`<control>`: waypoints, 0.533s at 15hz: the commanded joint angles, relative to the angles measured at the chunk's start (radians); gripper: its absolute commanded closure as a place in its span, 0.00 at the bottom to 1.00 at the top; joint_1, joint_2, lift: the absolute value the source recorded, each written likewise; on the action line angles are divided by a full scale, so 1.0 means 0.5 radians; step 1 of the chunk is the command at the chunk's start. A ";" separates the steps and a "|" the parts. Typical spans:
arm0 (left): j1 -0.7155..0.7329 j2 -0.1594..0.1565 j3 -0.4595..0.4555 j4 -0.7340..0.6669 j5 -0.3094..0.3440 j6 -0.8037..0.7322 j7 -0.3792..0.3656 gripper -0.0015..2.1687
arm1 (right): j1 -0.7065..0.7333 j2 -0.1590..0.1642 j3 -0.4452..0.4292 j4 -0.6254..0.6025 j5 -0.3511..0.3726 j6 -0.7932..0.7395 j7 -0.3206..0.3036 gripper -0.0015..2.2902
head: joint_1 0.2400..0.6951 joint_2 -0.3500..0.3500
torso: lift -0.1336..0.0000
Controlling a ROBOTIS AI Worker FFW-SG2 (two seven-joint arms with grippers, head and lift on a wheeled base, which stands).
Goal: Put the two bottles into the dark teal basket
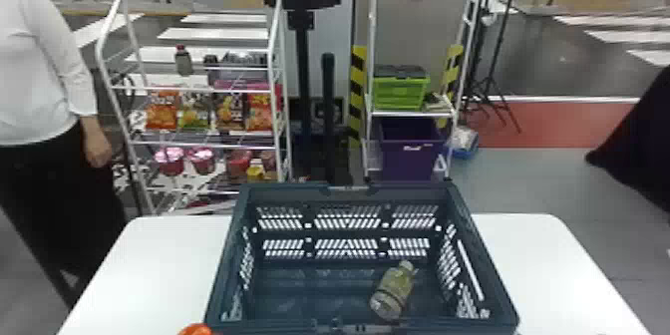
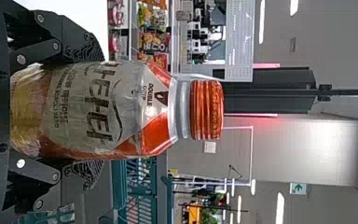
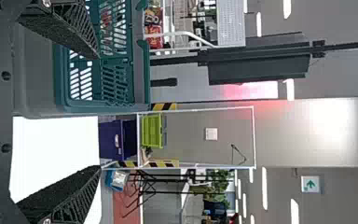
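Note:
The dark teal basket (image 1: 227, 259) stands on the white table. Inside it, toward the right, a bottle with a pale cap (image 1: 394, 291) lies tilted on the basket floor. An orange-red bottle cap (image 1: 197, 329) shows at the head view's bottom edge, just left of the basket's near left corner. In the left wrist view my left gripper (image 2: 86, 112) is shut on the bottle with the orange cap (image 2: 144, 112), one finger on each side of its body; the basket (image 2: 142, 189) is beyond it. My right gripper (image 3: 98, 112) is open and holds nothing, near the basket's right side (image 3: 140, 70).
The white table (image 1: 543, 259) extends on both sides of the basket. Behind it stand a snack rack (image 1: 199, 145) and a shelf with a green crate (image 1: 399, 92) and a purple bin (image 1: 409, 159). A person stands at the left beside the table.

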 commanded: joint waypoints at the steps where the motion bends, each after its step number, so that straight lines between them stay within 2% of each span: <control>1: -0.038 -0.001 -0.008 -0.054 -0.002 0.083 0.000 0.99 | 0.116 0.033 -0.002 0.228 -0.004 -0.372 0.026 0.02 | 0.57 0.50 | 1.00; 4: -0.050 0.002 0.005 -0.251 -0.042 0.273 -0.003 0.99 | 0.190 0.040 -0.008 0.443 -0.016 -0.661 0.032 0.02 | 0.57 0.50 | 1.00; 8: -0.139 0.006 -0.011 -0.505 -0.100 0.574 -0.003 0.99 | 0.270 0.046 -0.055 0.544 -0.028 -0.882 0.032 0.02 | 0.57 0.50 | 1.00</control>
